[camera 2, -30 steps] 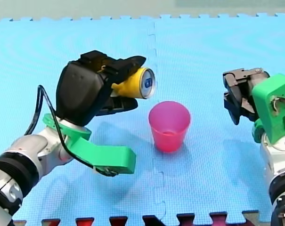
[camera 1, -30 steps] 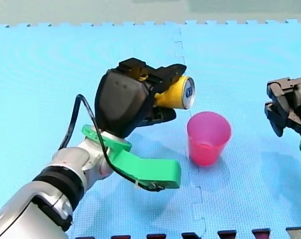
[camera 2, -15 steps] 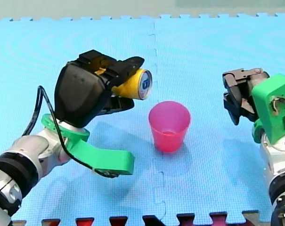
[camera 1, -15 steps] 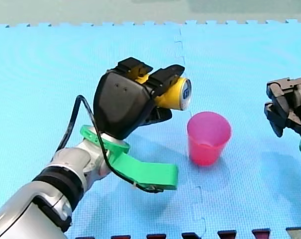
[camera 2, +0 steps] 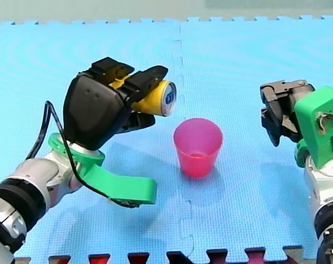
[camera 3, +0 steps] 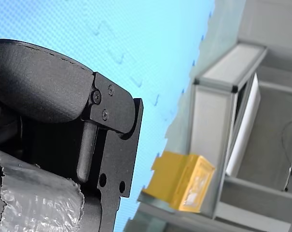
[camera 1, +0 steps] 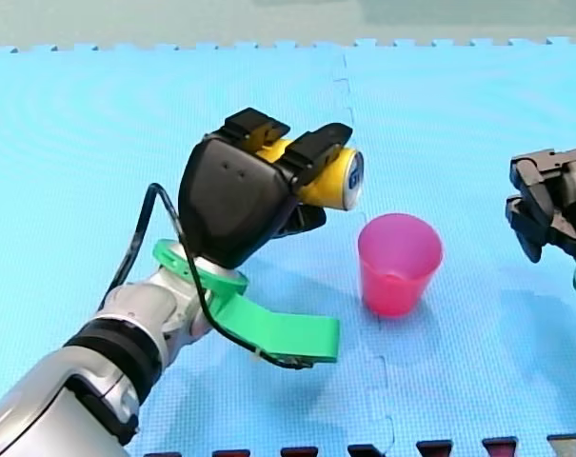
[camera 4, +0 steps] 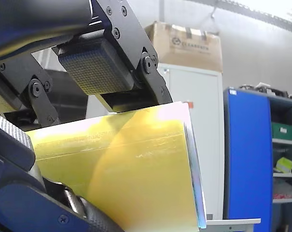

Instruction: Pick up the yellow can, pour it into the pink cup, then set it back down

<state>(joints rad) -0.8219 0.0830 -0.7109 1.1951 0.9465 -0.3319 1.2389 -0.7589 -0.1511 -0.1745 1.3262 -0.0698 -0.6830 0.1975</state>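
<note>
My left hand (camera 1: 268, 181) is shut on the yellow can (camera 1: 327, 181), which lies tilted on its side in the air, its top facing the pink cup (camera 1: 398, 263). The can hangs up and to the left of the cup's rim, apart from it. The pink cup (camera 2: 197, 146) stands upright on the blue mat. The second wrist view shows the yellow can (camera 4: 136, 169) close up, with black fingers (camera 4: 95, 72) pressed on it. My right hand (camera 2: 282, 110) hovers to the right of the cup and holds nothing.
The blue foam mat (camera 1: 459, 114) covers the whole work surface, with a seam running down its middle. Dark red mat pieces (camera 2: 210, 257) line the near edge. The first wrist view shows a grey cabinet with a yellow box (camera 3: 184, 181) beyond the mat.
My left hand has drawn the can slightly back to the left, away from the cup, and the can's tilt has increased. The right hand and the cup have not moved.
</note>
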